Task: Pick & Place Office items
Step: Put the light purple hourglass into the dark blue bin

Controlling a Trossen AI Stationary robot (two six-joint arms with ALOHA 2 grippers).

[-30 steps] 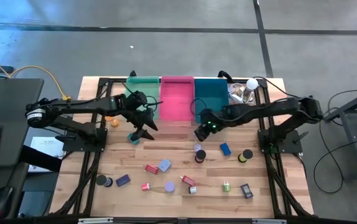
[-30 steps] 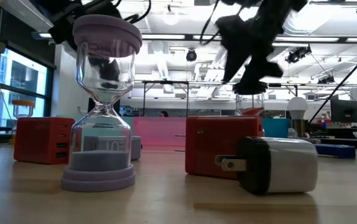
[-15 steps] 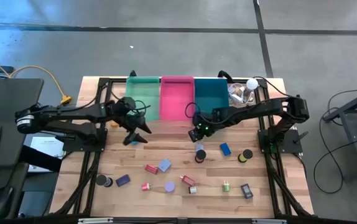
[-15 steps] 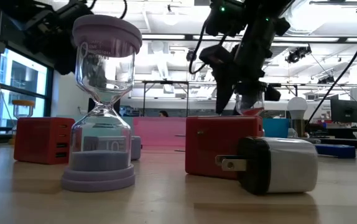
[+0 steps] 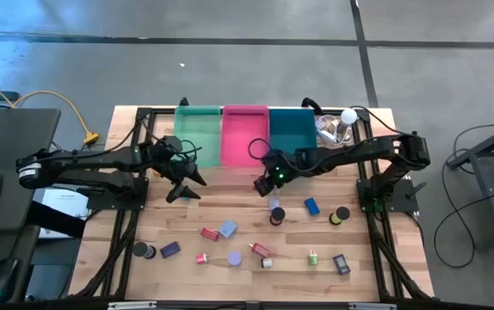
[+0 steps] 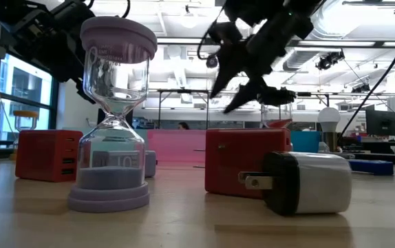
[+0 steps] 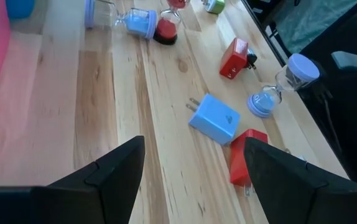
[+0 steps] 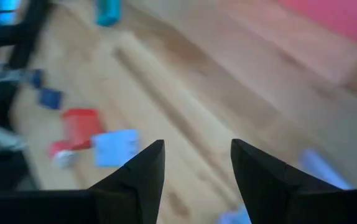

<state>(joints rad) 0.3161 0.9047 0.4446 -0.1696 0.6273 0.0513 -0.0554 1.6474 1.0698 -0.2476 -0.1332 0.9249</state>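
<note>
Above the table, left end effector (image 5: 183,186) open, right end effector (image 5: 262,184) open

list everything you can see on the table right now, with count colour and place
bins: 3, green, pink, teal, side by side at the far edge
bulb: 1, white, far right corner
wall chargers: 2 red, 1 blue, centre front
sand timers: several, lavender, one toppled
table: 1, wood
left gripper: fingers open, empty, near the green bin
right gripper: fingers open, empty, near the pink bin
</note>
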